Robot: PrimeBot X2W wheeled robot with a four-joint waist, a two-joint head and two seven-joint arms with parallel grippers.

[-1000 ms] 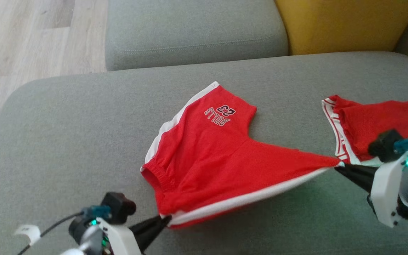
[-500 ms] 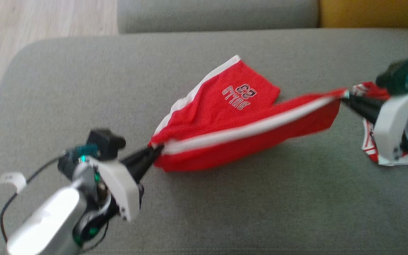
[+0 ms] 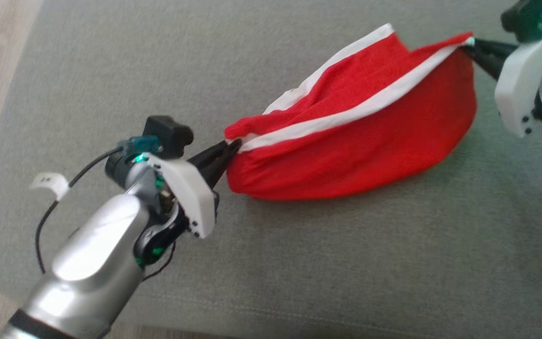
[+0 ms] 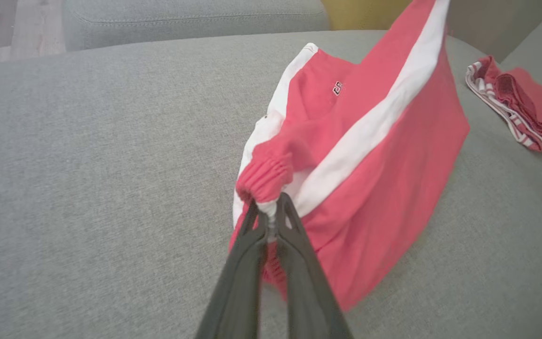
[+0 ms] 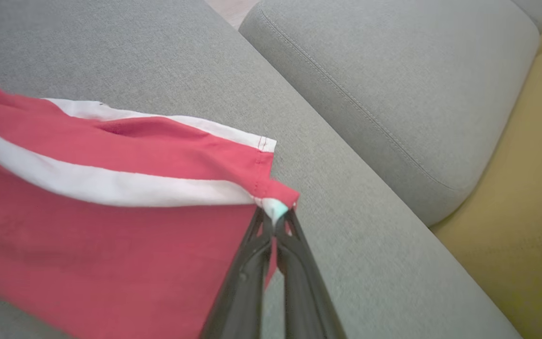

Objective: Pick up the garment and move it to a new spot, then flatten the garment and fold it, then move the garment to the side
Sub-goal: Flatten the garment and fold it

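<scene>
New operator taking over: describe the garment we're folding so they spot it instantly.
On the wide grey sofa seat, find the red shorts strung between the left gripper at the waistband and the right gripper at a leg hem. Unlike the other red garment lying loose with thin striped trim, these have a broad white side stripe.

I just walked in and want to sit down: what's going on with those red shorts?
The robot is holding the red shorts stretched between both grippers. The left gripper has its jaws shut on the waistband end, the right gripper on a hem corner. The shorts sag down to the grey cushion. A second red garment lies bunched nearby.
</scene>
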